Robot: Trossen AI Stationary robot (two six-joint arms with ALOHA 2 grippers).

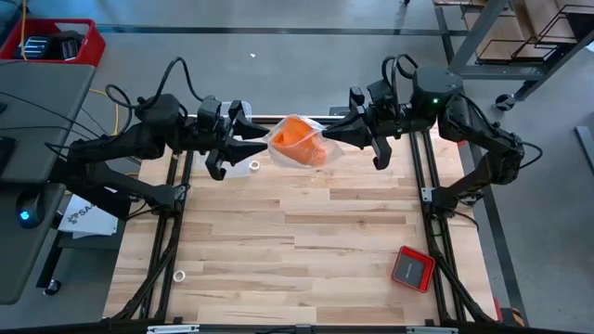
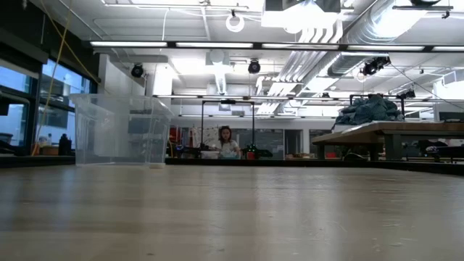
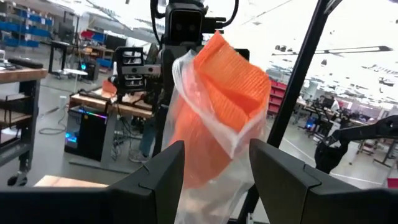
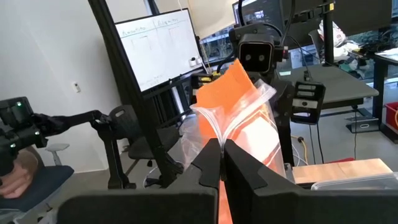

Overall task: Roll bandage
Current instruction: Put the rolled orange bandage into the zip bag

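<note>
Overhead, the bright orange soft fabric bandage (image 1: 297, 139), inside a clear plastic bag (image 1: 311, 153), hangs upper centre between the left gripper (image 1: 243, 141) and right gripper (image 1: 345, 130). Low view shows neither. Left wrist view: fingers part open around the bag. Right wrist view: fingers pinched on the bag's edge. It looks light, limp and slippery; best gripped by the fabric itself.

The bandage (image 1: 297, 137) sits inside a plastic bag (image 1: 320, 148), up in the air over the far middle of the table (image 1: 297, 250). The left gripper (image 1: 249, 139) is on the bag's left side, the right gripper (image 1: 336, 137) on its right — they face each other. A small ring (image 1: 254, 166) lies just below the left gripper. A square device (image 1: 412, 268) lies near the right front. A tape ring (image 1: 179, 276) lies near the left front.
</note>
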